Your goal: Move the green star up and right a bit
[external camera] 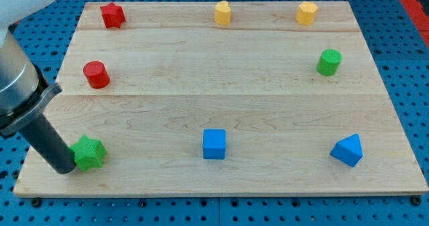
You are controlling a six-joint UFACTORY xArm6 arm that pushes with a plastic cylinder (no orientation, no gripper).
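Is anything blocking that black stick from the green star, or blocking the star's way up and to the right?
Nothing visible does. My tip sits right against the green star on its left. Up and right of the star the wood is bare; the red cylinder stands well above.

Arm comes in from the view's left edge, only the end section visible. Grey cylindrical housing sits at the left edge, off the surface's left side, cropped by the frame. Dark rod runs out of it, slanting down and toward the view's right. My tip (65, 170) is down on the surface in its bottom-left corner, close to the left and bottom edges. Rod straight, no bend. White arm casing just visible in the view's top-left corner.
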